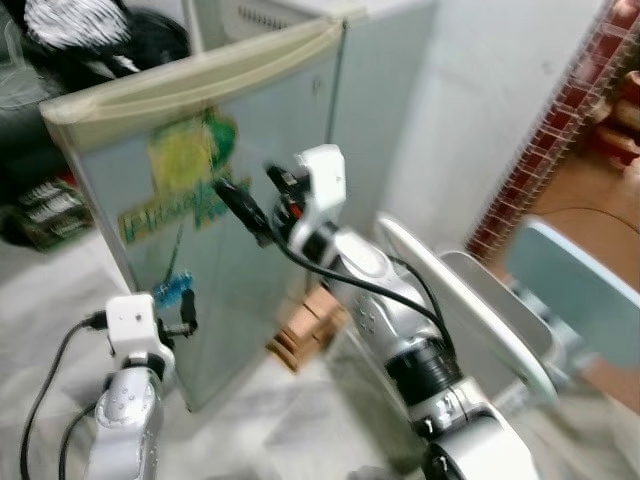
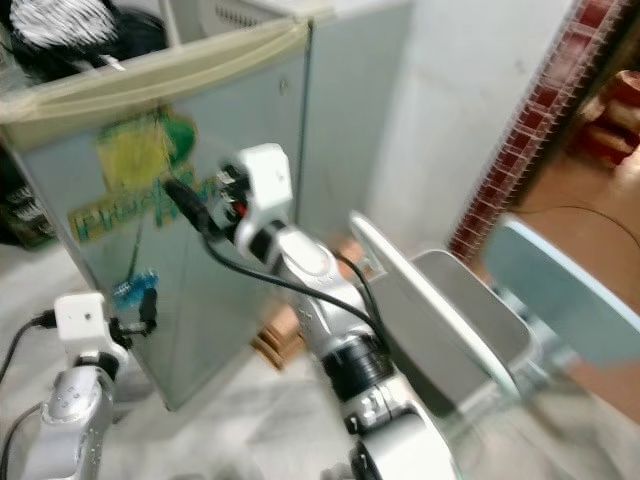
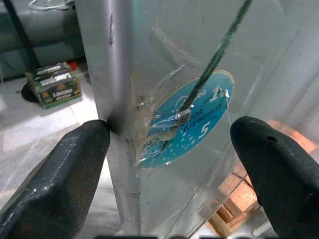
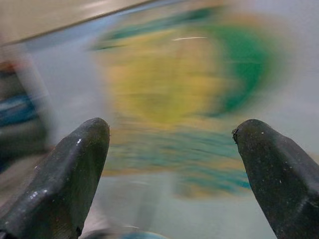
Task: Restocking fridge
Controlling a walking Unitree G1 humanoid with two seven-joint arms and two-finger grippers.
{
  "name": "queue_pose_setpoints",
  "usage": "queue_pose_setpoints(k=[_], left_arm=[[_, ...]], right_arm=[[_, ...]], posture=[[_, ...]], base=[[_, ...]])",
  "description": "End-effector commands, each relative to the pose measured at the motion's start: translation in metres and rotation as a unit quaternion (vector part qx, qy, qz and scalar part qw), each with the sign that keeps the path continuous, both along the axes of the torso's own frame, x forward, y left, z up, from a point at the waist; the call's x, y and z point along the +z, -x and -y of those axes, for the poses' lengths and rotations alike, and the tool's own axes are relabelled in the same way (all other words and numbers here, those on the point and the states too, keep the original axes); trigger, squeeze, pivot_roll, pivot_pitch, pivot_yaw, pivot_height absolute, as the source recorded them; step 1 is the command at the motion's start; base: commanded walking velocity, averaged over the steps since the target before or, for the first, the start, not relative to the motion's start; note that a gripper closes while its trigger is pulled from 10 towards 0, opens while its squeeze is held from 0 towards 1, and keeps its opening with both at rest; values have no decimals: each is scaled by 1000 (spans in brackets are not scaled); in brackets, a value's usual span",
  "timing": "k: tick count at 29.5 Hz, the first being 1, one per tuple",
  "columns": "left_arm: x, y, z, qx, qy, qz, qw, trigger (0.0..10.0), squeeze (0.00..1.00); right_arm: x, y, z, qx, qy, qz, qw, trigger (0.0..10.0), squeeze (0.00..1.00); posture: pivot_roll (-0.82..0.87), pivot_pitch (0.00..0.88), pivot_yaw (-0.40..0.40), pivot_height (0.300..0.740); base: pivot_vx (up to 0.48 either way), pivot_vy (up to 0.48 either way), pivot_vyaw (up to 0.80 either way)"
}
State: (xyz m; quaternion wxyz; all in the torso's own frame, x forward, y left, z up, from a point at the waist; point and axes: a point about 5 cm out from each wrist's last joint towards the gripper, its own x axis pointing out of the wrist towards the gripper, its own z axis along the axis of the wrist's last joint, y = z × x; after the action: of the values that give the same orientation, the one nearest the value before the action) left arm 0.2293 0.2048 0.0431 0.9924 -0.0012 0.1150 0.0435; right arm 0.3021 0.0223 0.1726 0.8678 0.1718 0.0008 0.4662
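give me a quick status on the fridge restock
Both grippers open, empty. Left gripper low at fridge door edge, by blue sticker. Right gripper raised toward green-yellow sticker. Door open; nothing blocking.

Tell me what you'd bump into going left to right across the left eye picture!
Box on the floor → left gripper → blue round sticker → yellow-green sticker on the fridge door → right gripper → wooden blocks → grey chair → brick-red pillar.
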Motion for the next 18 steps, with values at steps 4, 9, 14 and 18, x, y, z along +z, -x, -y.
queue_pose_setpoints(k=[4,9,14,18], left_arm=[[5,-5,4,-18,-1,11,1000,10000,0],[4,-4,3,-8,-8,3,1000,10000,0],[0,-4,3,-5,-12,-12,1000,10000,0],[-4,-3,2,-2,-17,-40,999,10000,0]], right_arm=[[17,33,-22,159,-38,16,986,10000,0],[18,52,-25,248,-48,17,967,10000,0],[14,38,-31,183,-9,41,982,10000,0],[17,30,-35,151,4,39,988,10000,0]], posture=[[150,0,-54,740],[155,0,-55,740],[163,0,-62,740],[166,0,-64,740]], base=[[480,0,0],[96,0,0],[0,0,0],[0,0,0]])
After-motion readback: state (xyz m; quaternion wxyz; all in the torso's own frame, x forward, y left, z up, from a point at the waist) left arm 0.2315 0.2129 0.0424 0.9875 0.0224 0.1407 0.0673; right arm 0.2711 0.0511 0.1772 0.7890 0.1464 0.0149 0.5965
